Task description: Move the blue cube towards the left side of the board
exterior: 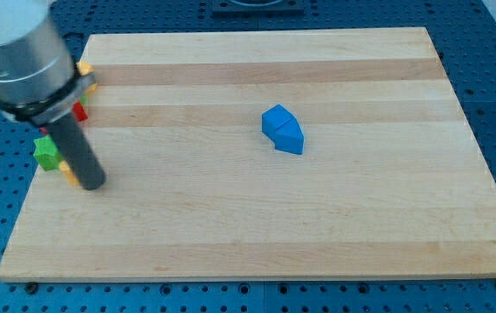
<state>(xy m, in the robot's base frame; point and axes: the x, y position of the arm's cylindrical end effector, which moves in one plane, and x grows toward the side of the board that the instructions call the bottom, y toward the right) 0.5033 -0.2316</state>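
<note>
Two blue blocks touch near the board's middle: a blue cube at the upper left and a blue wedge-like block at its lower right. My tip rests on the board near the view's left edge, far to the left of and slightly below the blue blocks. The dark rod rises from it up to the grey arm body at the view's top left.
Several small blocks lie by the left edge, partly hidden behind the rod and arm: a green block, a red one, a yellow one and an orange-yellow piece. The wooden board lies on a blue perforated table.
</note>
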